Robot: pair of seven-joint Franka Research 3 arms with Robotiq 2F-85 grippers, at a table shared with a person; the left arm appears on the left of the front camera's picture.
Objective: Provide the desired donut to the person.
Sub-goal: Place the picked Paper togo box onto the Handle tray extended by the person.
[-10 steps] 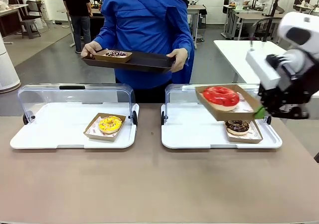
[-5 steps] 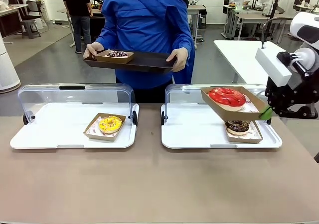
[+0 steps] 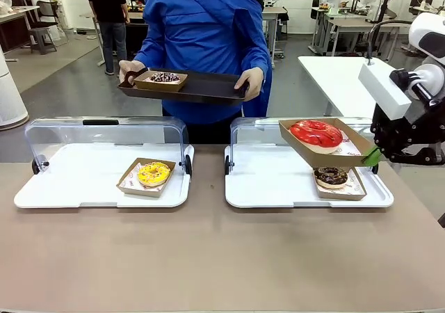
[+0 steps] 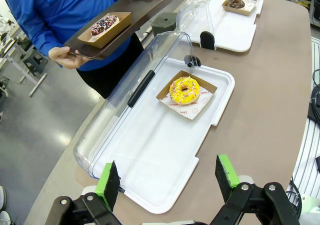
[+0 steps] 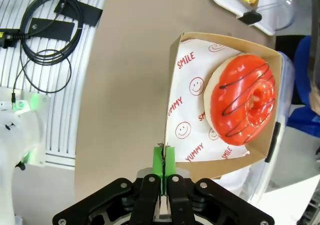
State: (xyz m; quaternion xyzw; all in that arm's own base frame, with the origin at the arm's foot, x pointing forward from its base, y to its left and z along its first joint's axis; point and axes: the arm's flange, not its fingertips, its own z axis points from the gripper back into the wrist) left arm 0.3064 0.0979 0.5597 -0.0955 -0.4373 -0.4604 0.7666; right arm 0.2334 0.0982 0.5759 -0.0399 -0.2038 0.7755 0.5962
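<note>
The right gripper [image 3: 372, 157] is pinched tight on the rim of a brown cardboard tray [image 3: 327, 160]. It holds a red-glazed donut with dark stripes [image 3: 316, 133] raised above the white display tray [image 3: 271, 188] and the chocolate donut [image 3: 331, 177] lying in it. Gripping the edge keeps the pads off the glaze. Across the table [image 3: 208, 257], the person in a blue jacket [image 3: 201, 35] holds a dark brown rectangular tray [image 3: 208, 85] level, with room beside a dark sprinkled donut [image 3: 164, 77], probably to receive this one. The left gripper [image 4: 168, 177] hangs wide open and empty high above the table.
</note>
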